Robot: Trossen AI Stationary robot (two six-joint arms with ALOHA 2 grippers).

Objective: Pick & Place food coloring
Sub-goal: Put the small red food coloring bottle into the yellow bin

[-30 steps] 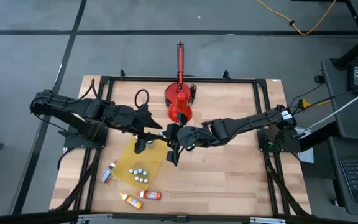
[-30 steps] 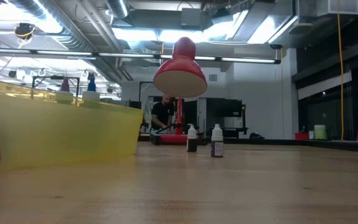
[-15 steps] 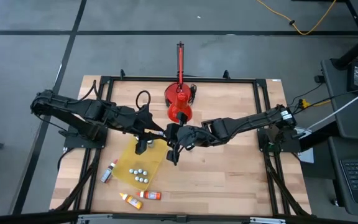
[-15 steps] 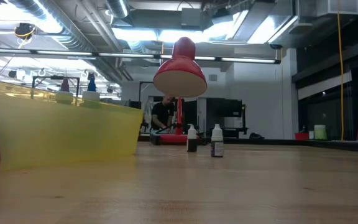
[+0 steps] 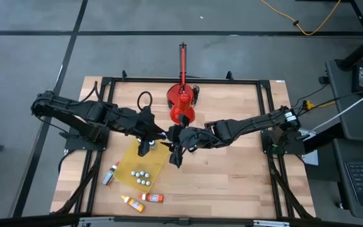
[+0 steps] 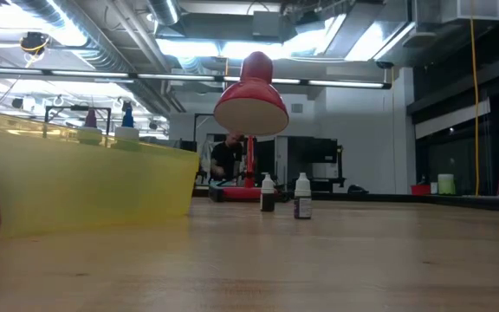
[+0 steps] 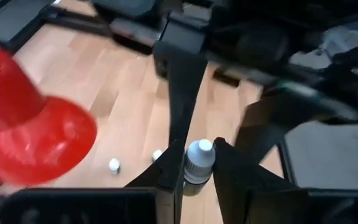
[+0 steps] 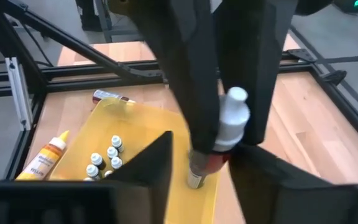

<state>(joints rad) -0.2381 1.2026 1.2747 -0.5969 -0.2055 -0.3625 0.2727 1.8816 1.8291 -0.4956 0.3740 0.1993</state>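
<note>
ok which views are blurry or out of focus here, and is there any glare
Left wrist view: red lamp shade blurred, bottle's pale cap sharper. Low view: near yellow tray and table soft, ceiling lights glaring. High view: evenly lit, sharp.

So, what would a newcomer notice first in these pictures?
Probably the two end effectors meeting over the yellow tray at the table's middle: the left end effector is shut on a small white-capped bottle, the right end effector right beside it. Just behind them stands a red lamp.
</note>
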